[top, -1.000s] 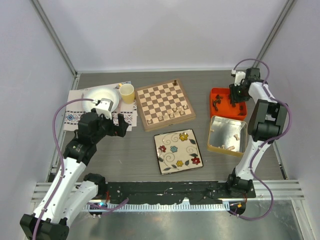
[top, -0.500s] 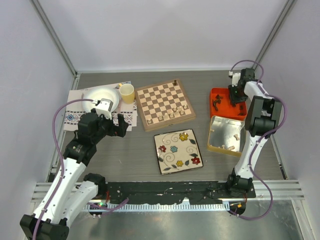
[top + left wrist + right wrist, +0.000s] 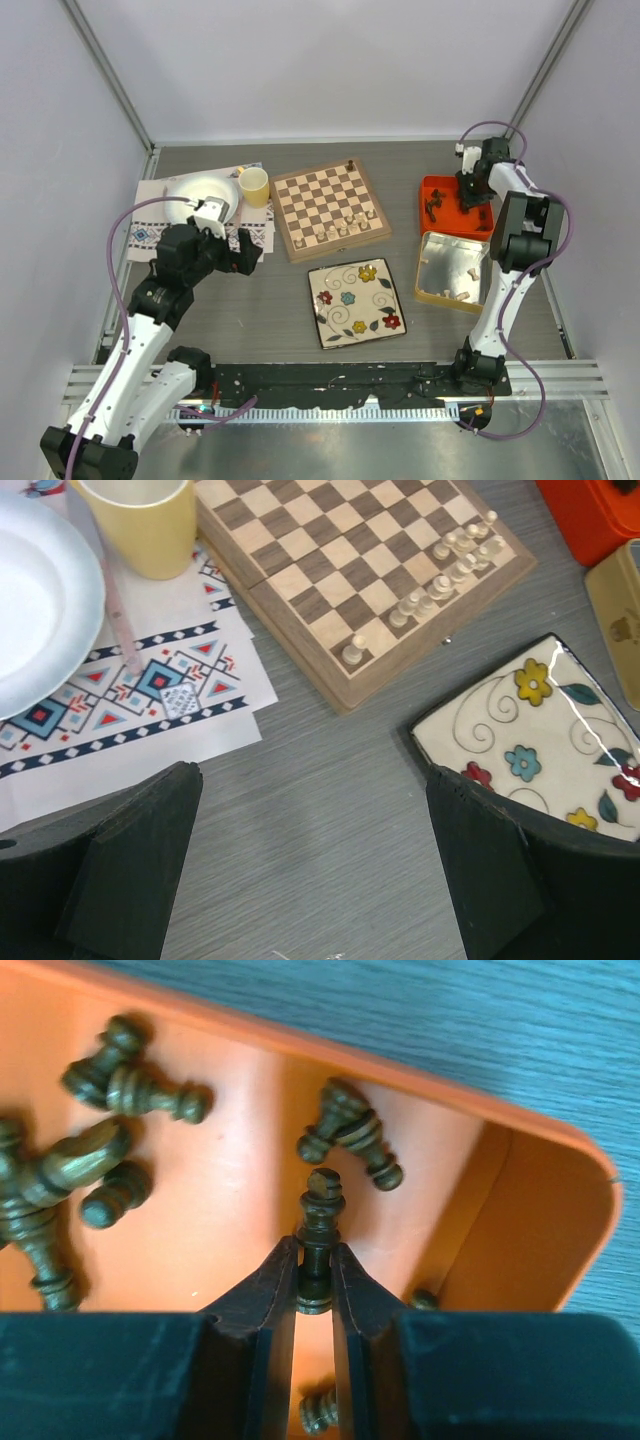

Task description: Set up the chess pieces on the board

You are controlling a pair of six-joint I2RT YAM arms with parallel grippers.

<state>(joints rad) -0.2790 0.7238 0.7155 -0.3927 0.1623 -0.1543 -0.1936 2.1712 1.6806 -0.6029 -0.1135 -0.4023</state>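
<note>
Right wrist: the right fingers (image 3: 262, 1305), having closed within the orange tray (image 3: 240, 1200) during the last second, now pinch a dark piece (image 3: 320, 1222), ready for the board (image 3: 310, 200); left fingers (image 3: 130, 850) hang spread, unmoved.

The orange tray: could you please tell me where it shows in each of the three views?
Top external: orange tray at right, beyond the gold tin.
Left wrist: only its corner, top right, above the tin's edge.
Right wrist: fills the picture, dark pieces inside.
Shared landmark: the gold tin, in top and left wrist views only.
</note>
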